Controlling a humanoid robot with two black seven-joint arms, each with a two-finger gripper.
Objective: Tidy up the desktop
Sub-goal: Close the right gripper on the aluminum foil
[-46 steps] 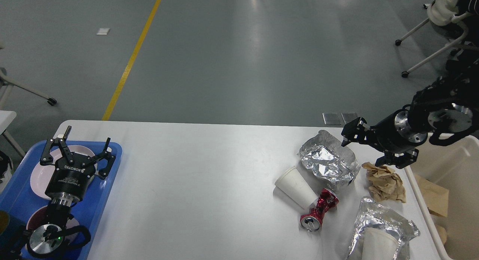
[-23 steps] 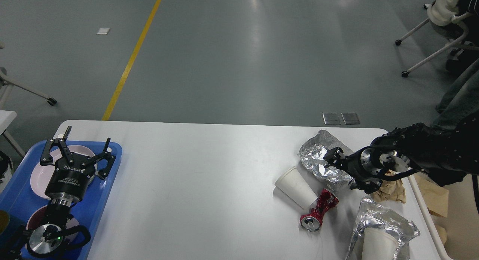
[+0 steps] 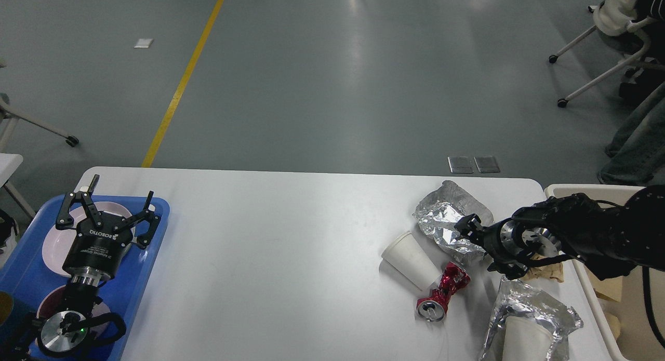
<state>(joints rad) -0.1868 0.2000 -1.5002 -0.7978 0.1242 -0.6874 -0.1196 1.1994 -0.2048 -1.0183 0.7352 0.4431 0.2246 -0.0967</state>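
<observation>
The white desktop [image 3: 291,246] carries litter on its right side: a crumpled foil sheet [image 3: 447,215], a white paper cup [image 3: 410,259] on its side, a crushed red can [image 3: 441,293], and a second foil sheet [image 3: 540,309] around another paper cup [image 3: 524,340]. My right gripper [image 3: 483,249] is open and low over the near right edge of the first foil sheet. Brown crumpled paper [image 3: 550,270] is mostly hidden behind it. My left gripper [image 3: 111,205] is open and empty above the blue tray [image 3: 140,278].
The blue tray at the front left holds pink plates [image 3: 52,241]. A beige bin [image 3: 587,188] with brown paper inside stands off the table's right edge. Rolling chairs [image 3: 613,65] stand on the floor at the far right.
My right arm has come down and leftward from above the table's right edge to the foil sheet, now covering most of the brown paper. The left arm has not moved.
</observation>
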